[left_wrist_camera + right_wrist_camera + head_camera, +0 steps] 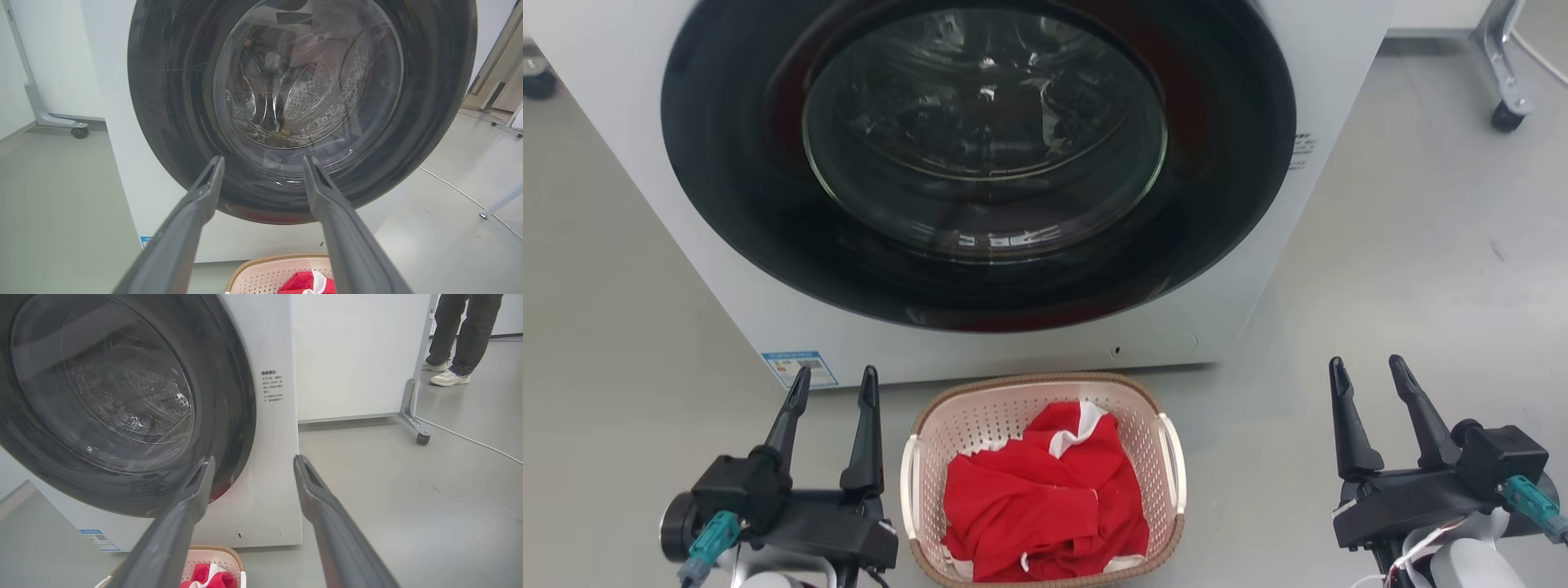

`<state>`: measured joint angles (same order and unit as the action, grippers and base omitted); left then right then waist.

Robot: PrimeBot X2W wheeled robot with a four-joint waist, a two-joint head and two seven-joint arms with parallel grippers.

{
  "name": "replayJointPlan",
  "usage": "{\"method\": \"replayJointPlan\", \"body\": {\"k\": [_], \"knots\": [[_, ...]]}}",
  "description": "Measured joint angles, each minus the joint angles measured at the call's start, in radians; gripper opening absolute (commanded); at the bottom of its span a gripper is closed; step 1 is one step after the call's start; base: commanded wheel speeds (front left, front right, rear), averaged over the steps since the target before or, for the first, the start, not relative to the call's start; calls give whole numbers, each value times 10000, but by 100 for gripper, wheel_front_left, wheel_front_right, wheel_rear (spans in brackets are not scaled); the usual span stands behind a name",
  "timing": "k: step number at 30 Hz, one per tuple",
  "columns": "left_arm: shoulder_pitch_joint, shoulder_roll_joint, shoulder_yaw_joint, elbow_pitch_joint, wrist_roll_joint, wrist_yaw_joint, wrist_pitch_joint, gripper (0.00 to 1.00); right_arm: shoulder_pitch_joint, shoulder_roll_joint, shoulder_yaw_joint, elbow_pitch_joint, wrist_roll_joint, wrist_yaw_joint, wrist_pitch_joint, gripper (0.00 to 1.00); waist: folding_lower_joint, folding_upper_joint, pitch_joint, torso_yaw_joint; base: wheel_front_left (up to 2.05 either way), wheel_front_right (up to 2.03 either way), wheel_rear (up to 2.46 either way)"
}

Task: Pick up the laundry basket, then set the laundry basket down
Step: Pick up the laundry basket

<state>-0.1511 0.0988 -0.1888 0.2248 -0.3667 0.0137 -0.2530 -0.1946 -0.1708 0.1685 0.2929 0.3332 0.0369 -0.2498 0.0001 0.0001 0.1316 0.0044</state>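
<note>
Since the basket [980,420] sits on the floor [1405,269] just before the washer [1013,351], a white handle on each side, I hold my claws flanking it. My left claw [836,374] is spread and empty, just beside the left handle [907,486]. My right claw [1366,362], also spread and empty, stands farther from the right handle [1176,461]. With red cloth [1045,490] heaped inside, I judge a level, two-sided lift is called for.

Washing machine [1013,351]: white front-loader standing on the floor
Door [984,131]: round glass in a wide black ring, shut
Sticker [800,369]: blue, lower front corner
Floor [1421,269]: smooth grey
Person [478,335]: dark trousers, pale shoes
Castor [423,439]: black, under a metal foot
</note>
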Motion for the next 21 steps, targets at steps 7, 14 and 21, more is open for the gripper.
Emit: {"method": "replayJointPlan", "body": {"k": [7, 14, 21], "knots": [[-554, -63, -52, -96, 4, -82, 0, 100, -376, 63, -29, -98, -88, -2, -29, 100, 0, 0, 867, 27, 0, 0, 0], [-1161, -79, -4, -123, 4, -153, 0, 100, -895, 134, -31, -215, -186, -2, -40, 100, 2, 0, 1839, 51, 0, 0, 0], [-1720, -127, 67, -113, 4, -236, 0, 100, -1429, 215, -71, -219, -259, -2, -40, 100, 2, 1, 2825, 82, 0, 0, 0]]}}
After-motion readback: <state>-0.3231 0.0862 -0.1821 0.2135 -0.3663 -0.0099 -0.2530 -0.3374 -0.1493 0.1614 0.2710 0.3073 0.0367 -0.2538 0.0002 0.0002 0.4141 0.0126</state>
